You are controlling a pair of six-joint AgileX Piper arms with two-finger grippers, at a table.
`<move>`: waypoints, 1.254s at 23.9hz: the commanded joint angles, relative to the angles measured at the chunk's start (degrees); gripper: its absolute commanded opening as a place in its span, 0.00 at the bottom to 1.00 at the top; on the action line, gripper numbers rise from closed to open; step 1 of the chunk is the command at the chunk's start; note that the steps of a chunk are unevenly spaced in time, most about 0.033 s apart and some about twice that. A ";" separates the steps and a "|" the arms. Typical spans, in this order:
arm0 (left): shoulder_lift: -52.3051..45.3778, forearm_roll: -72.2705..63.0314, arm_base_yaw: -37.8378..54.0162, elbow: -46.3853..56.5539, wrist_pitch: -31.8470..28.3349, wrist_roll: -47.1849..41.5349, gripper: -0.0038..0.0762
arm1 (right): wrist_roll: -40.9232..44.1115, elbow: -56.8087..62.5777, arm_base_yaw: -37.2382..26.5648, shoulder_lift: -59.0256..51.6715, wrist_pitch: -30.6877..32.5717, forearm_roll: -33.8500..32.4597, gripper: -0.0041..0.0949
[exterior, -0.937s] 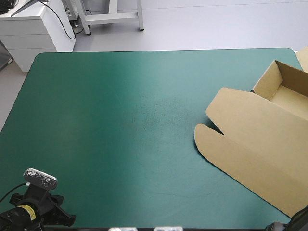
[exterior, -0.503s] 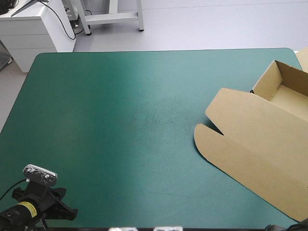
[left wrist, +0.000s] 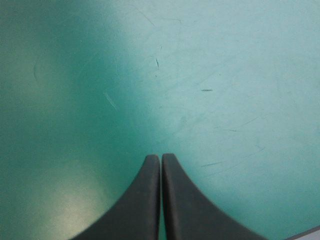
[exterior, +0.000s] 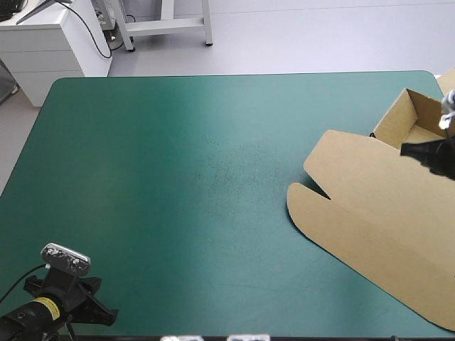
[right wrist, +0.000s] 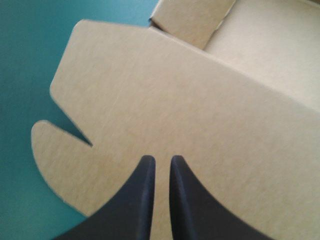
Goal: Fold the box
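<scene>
The box, an open tray with its lid flat, lies at the table's right edge. I see bare teal-green cover from there to the left edge. The right gripper hangs over the lid with its fingers all but touching, a slit only its wrist view shows. The left gripper, closed, is near the front-left corner.

The left arm sits low at the near left corner of the worktop, the left pincer closed tip to tip. The right arm reaches in over the worktop's right edge, the right pincer all but closed, with a thin slit between its fingers.
</scene>
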 commanded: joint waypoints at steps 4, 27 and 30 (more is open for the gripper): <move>0.55 0.14 -0.41 -1.49 -2.87 0.09 0.04 | -3.07 18.05 8.18 -19.94 -5.63 -0.61 0.13; 0.55 0.04 -0.41 -1.49 -2.67 0.09 0.04 | -8.80 48.12 8.28 -44.07 -15.30 -0.45 0.13; 0.55 0.04 -0.41 -1.49 -2.67 0.09 0.04 | -8.80 49.05 8.28 -44.07 -15.01 -0.45 0.13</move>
